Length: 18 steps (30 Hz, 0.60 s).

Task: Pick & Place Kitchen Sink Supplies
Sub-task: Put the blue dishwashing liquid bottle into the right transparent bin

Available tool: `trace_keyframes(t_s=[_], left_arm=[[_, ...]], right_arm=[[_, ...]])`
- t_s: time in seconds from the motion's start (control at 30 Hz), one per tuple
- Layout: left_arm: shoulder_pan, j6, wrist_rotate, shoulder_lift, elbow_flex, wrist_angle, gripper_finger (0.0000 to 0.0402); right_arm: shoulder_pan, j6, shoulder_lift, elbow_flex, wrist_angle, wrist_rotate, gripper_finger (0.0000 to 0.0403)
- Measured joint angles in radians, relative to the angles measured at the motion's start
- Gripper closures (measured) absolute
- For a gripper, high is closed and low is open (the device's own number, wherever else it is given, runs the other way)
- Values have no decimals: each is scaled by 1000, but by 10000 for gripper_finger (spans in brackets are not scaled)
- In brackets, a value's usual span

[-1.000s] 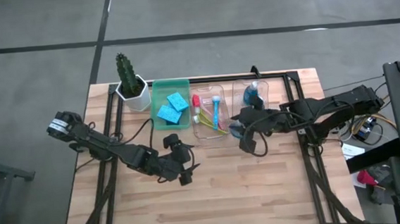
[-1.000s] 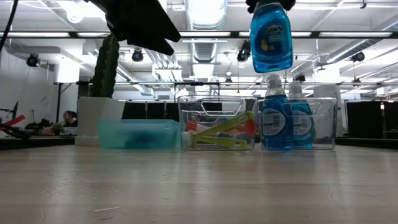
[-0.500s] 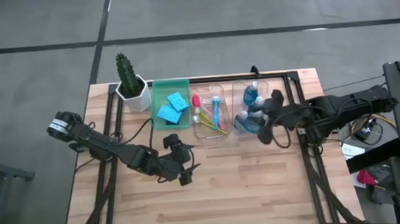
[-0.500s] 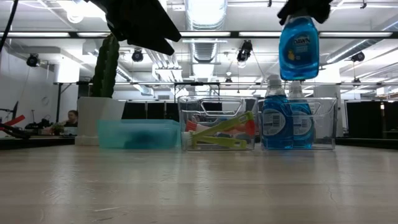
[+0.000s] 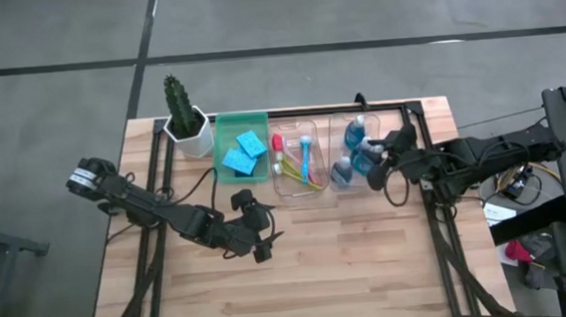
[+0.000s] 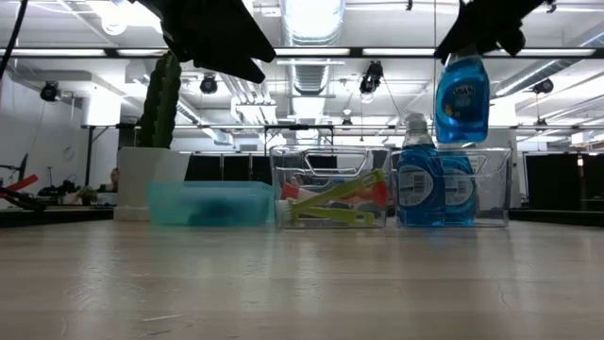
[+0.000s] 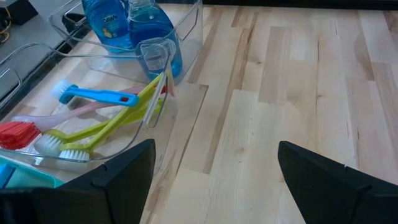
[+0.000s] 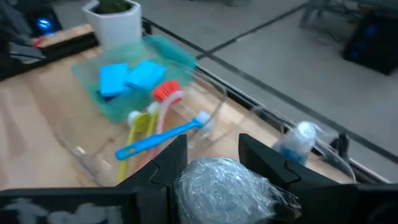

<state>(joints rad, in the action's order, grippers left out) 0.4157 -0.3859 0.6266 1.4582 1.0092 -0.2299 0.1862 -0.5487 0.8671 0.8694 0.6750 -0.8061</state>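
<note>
My right gripper (image 5: 377, 159) is shut on a blue-liquid bottle (image 6: 461, 90) and hangs over the right clear bin (image 5: 345, 126). Two more blue bottles (image 6: 420, 181) stand upright in that bin on their bases. Pink, yellow-green and blue brushes (image 7: 102, 118) lie in the middle clear bin (image 5: 287, 184). Blue sponges (image 5: 244, 151) lie in the green bin (image 5: 219, 133). My left gripper (image 5: 257, 234) is open and waits above the table, nearer than the bins, touching nothing. My right gripper holds the bottle by its pale cap (image 8: 224, 185), pinched between the two fingers (image 8: 166, 167). It comes from the right, slanting a little downward. The bottle hangs upright below the fingers, lifted clear, with its base about level with the caps of the standing bottles.
A cactus in a white pot (image 5: 187, 122) stands at the far left corner, beside the green bin. Bare wooden table top (image 5: 350, 264) lies on the near side of the bins. A black frame runs along the table's far and right edges.
My right gripper has carried the bottle toward the table's right and far edges, across the right clear bin, and has come lower. The bottle has stayed upright in the hold.
</note>
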Motion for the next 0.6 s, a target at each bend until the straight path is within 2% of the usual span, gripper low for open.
trace_keyframes(t_s=[0.4, 0.6], left_arm=[[0, 0, 0, 0, 0, 0, 71], [0, 0, 0, 0, 0, -1, 71]], right_arm=[[-51, -63, 11, -112, -9, -9, 279], [-57, -65, 11, -183, -107, -9, 277]])
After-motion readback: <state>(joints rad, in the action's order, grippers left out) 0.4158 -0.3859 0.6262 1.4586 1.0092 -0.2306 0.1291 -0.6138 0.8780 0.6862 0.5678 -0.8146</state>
